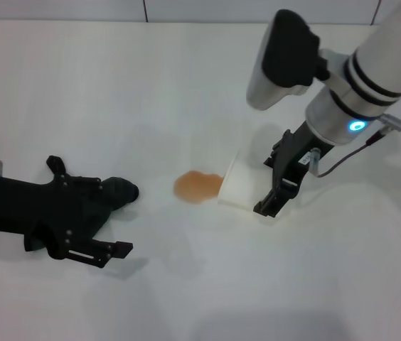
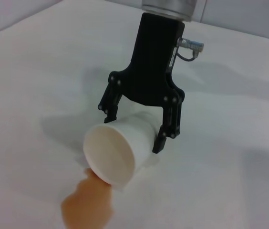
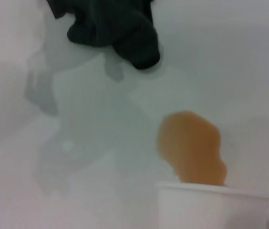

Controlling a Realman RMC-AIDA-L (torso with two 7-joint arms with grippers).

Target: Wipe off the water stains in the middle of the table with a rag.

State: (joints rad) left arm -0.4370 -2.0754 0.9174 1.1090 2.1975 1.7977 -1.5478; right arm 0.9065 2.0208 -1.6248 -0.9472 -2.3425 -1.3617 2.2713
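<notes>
The water stains [image 1: 197,186] are an orange-brown blotch in the middle of the white table [image 1: 186,85], also seen in the left wrist view [image 2: 87,207] and the right wrist view [image 3: 191,148]. The dark rag [image 1: 119,190] lies bunched to the blotch's left, at the tip of my left gripper [image 1: 119,220], which hangs open above the table. My right gripper [image 1: 279,188] is open around a white paper cup [image 1: 242,188] tipped on its side, its mouth at the blotch's right edge. The left wrist view shows the right gripper [image 2: 137,126] straddling the cup [image 2: 115,152].
The cup's rim [image 3: 211,207] touches the blotch in the right wrist view, and the rag [image 3: 120,33] lies farther off there. The right arm's white forearm [image 1: 371,71] reaches in from the far right. A tiled wall runs along the table's back edge.
</notes>
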